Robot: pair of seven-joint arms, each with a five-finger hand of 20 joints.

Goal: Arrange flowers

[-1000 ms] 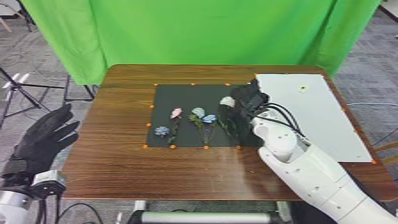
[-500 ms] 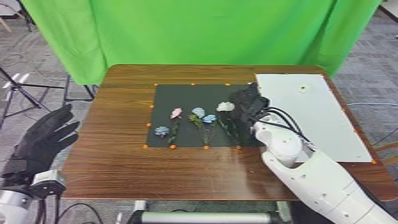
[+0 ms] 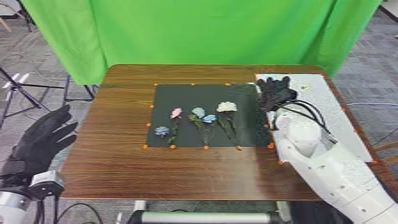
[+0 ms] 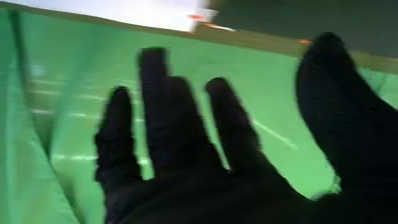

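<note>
On the dark mat point(image 3: 191, 95) in the head view lie a small blue flower point(image 3: 162, 131), a pink flower point(image 3: 175, 113), blue flowers point(image 3: 209, 119) and a white flower point(image 3: 227, 107) with its stem toward the near edge. My right hand point(image 3: 277, 95) is open over the white board's left edge, right of the white flower and apart from it. In the right wrist view, the right hand point(image 4: 191, 185) has its fingers straight and spread, holding nothing. My left hand point(image 3: 40, 140) is open beyond the table's left side.
The white board point(image 3: 330, 120) has a small pale yellow flower point(image 3: 304, 87) near its far end. Orange markers line the mat and board. A green curtain point(image 3: 213, 35) hangs behind the brown table point(image 3: 160, 175).
My right hand has moved right, off the dark mat to the white board's edge, uncovering the white flower. The left hand has stayed put.
</note>
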